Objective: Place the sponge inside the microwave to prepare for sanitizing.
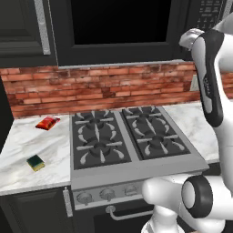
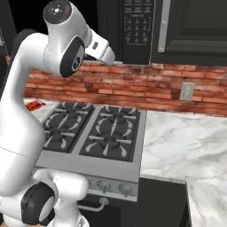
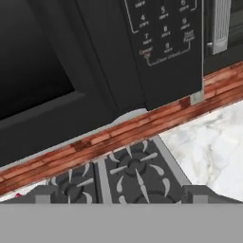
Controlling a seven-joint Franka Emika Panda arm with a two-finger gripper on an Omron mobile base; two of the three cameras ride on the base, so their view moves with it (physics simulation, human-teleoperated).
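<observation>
Left base view: the sponge lies flat on the white marble counter to the left of the cooktop, near the counter's front edge, green layer up with the yellow body showing along one side. It touches nothing else. A flat red packet lies further back on the same counter, close to the brick backsplash and well apart from the sponge.

The microwave hangs above the cooktop, over the brick. Its dark window door is shut in all three views, so the interior is hidden and I cannot tell what is inside. The button panel sits at the microwave's right side; in the hand view the keypad shows at close range, tilted, with digits legible but the small labels too blurred to read.

The arm rises at the right of the left base view, with its upper link reaching toward the microwave's lower right corner. In the right base view the wrist points at the area just left of the button panel, held high above the burners.

Gripper: the fingers are not clear in any picture; whether they stand wide or narrow I cannot tell. Nothing is visibly held.

Right of the cooktop: more marble counter and a wall outlet on the brick. Dark cabinets with a silver handle flank the microwave.
</observation>
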